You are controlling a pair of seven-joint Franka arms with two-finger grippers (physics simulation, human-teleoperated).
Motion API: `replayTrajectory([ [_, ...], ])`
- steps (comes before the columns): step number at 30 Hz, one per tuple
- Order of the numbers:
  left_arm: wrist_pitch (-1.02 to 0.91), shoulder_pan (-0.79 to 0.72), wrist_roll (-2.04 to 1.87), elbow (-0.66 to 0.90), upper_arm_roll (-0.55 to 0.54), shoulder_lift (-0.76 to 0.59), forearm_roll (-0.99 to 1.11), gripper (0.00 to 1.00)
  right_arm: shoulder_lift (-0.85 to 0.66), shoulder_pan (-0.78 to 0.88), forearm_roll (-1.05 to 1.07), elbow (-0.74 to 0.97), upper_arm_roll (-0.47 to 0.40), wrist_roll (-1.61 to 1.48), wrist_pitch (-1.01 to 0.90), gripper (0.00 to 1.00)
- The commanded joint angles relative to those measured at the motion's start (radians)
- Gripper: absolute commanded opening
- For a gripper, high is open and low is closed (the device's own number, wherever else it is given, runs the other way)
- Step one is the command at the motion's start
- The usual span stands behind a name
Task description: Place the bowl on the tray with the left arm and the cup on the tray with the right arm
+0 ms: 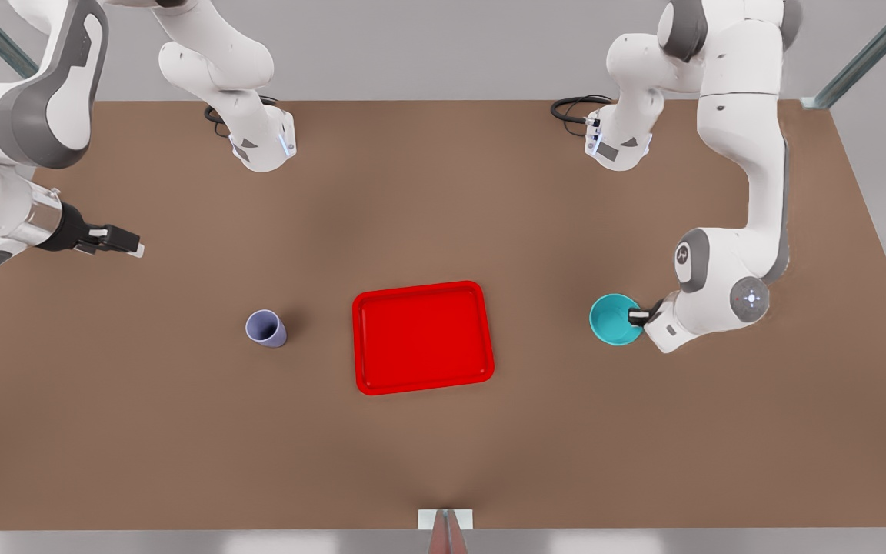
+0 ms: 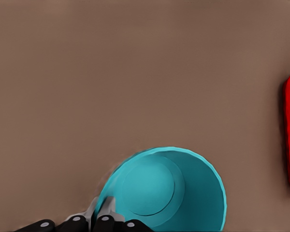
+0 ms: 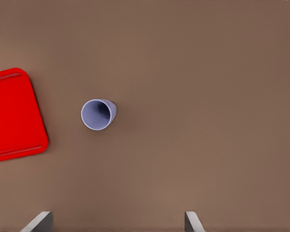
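The left gripper [image 1: 637,315] sits at the rim of the turquoise bowl [image 1: 614,319] on the front view's right, and in the left wrist view its jaws are closed on the bowl's wall, one finger inside, one outside. The bowl appears to be held above the brown bench [image 1: 443,462], well apart from the red tray [image 1: 422,337] at the middle. The pinch takes only a thin strip of a smooth, glossy rim, so the likely failure is the bowl pivoting or sliding out as it lifts, or swinging low and catching the tray's raised rim. A slow, level carry would guard against that.

The right gripper [image 1: 121,240] waits above the bench at the front view's left, jaws spread wide with nothing between them. The lavender cup [image 1: 266,328] stands below and apart from it, beside the tray. It is narrow, tapered and handleless, with plain slick walls, so an off-centre close could tip it or push it along the matte bench. The tray is flat, hard-looking, with rounded corners.
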Motion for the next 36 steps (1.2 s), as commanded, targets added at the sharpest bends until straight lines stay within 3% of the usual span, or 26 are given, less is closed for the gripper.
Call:
replayTrajectory([
  [1, -0.001, -0.021, -0.048, 0.011, 0.000, 0.006, -0.077, 0.21, 0.000, -0.001, 0.000, 0.000, 0.000, 0.001, 0.000, 1.00],
  [4, -0.075, -0.105, -0.523, 0.251, -0.099, 0.132, -0.077, 0.21, 0.000, -0.001, 0.000, -0.002, 0.000, -0.001, 0.002, 1.00],
  [7, -0.058, -0.107, -0.812, 0.349, -0.251, 0.208, -0.093, 0.21, 0.001, -0.001, 0.000, -0.002, 0.000, -0.001, 0.002, 1.00],
  [10, -0.036, -0.202, -0.932, 0.459, -0.266, 0.308, -0.162, 0.21, 0.001, -0.001, 0.000, -0.002, 0.000, -0.001, 0.002, 1.00],
  [13, 0.076, -0.213, -0.907, 0.449, -0.266, 0.368, -0.111, 0.21, 0.001, -0.001, 0.000, -0.002, 0.000, -0.001, 0.002, 1.00],
  [20, 0.076, -0.159, -0.764, 0.392, -0.266, 0.368, -0.042, 0.21, 0.006, -0.001, -0.002, -0.002, 0.000, -0.001, 0.006, 1.00],
  [23, 0.102, -0.158, -0.737, 0.392, -0.266, 0.393, -0.042, 0.57, 0.008, -0.001, -0.002, -0.003, 0.000, -0.001, 0.005, 1.00],
  [24, 0.105, -0.155, -0.735, 0.392, -0.266, 0.394, -0.042, 0.83, 0.008, -0.001, -0.002, -0.003, 0.000, -0.001, 0.003, 1.00],
  [25, 0.103, -0.155, -0.737, 0.392, -0.266, 0.394, -0.042, 1.00, 0.006, -0.001, -0.002, -0.003, 0.000, -0.001, 0.002, 1.00],
  [28, 0.097, -0.153, -0.729, 0.392, -0.266, 0.385, -0.036, 1.00, 0.008, -0.002, -0.002, -0.029, 0.000, -0.004, 0.015, 1.00],
  [31, -0.200, -0.087, -0.602, 0.421, -0.240, 0.236, 0.079, 0.99, 0.009, 0.001, -0.011, -0.112, 0.000, -0.004, 0.123, 1.00],
  [33, -0.521, -0.079, -0.216, 0.571, -0.067, 0.153, 0.139, 0.99, 0.015, 0.013, -0.021, -0.221, 0.011, -0.004, 0.253, 1.00],
  [36, -0.700, -0.081, 0.145, 0.568, 0.068, 0.012, 0.199, 1.00, 0.047, 0.042, -0.021, -0.347, 0.017, -0.004, 0.414, 1.00],
])
